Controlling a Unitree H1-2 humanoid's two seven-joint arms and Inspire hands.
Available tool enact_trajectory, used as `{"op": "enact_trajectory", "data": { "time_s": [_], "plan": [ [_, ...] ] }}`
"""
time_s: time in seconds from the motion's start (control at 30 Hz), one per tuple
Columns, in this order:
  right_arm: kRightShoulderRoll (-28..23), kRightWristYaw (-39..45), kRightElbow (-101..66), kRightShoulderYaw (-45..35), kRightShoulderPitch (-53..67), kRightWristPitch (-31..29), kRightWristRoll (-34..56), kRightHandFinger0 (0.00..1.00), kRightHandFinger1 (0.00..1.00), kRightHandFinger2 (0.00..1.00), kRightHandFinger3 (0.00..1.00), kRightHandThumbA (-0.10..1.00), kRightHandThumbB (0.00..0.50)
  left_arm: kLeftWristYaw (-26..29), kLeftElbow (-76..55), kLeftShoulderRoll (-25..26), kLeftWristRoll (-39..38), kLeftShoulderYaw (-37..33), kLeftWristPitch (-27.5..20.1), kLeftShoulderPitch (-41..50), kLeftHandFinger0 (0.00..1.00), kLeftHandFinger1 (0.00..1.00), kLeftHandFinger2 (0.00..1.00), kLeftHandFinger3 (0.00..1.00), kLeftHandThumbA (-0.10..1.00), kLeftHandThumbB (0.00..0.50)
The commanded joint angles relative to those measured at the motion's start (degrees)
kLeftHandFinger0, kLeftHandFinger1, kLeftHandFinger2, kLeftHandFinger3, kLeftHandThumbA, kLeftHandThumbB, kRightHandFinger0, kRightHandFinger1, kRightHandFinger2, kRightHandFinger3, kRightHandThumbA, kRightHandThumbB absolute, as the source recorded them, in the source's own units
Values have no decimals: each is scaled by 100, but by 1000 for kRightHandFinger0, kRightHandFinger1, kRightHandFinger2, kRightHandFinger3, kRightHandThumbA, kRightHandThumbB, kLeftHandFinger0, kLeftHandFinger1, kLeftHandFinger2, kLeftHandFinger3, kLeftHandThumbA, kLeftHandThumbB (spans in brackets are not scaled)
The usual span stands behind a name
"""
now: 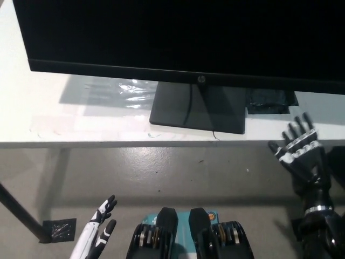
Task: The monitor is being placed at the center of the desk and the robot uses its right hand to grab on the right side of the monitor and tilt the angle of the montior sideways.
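While monitor [183, 40] sits mid-worktop [48, 116], I see right hand [300, 154] fingers apart off front edge, left hand [99, 229] low, fingers apart.

monitor [178, 38] screen is dark and glossy, with a matt black plastic-looking bezel and a flat matt black stand base [197, 108] under it. The desk [48, 116] it sits on is smooth white, slightly shiny, and left of the base lies crinkly clear plastic film [129, 89].
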Motion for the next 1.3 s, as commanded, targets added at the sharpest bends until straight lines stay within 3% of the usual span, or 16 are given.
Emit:
{"op": "enact_trajectory", "data": {
  "time_s": [0.0, 0.5, 0.63, 1.27],
  "plan": [
    [6, 220, 81, 10, -216, 128, 13, 1000, 1000, 1000, 1000, 1000, 308, 56, -109, 111, -49, 20, -225, -82, 1000, 1000, 1000, 1000, 1000, 224],
    [-96, 240, 4, -348, -606, 423, 350, 1000, 1000, 1000, 1000, 1000, 276, 39, -88, 128, -51, 7, -225, -117, 1000, 1000, 1000, 1000, 1000, 226],
    [-152, 227, -120, -486, -734, 468, 431, 1000, 1000, 1000, 1000, 1000, 246, 57, -59, 142, -33, -6, -225, -136, 1000, 1000, 1000, 1000, 1000, 227],
    [-604, 333, 113, -990, -1294, 661, 606, 1000, 1000, 1000, 1000, 1000, 250, -5, -48, 104, -115, 31, -225, -79, 1000, 1000, 1000, 1000, 1000, 243]
  ]
}}
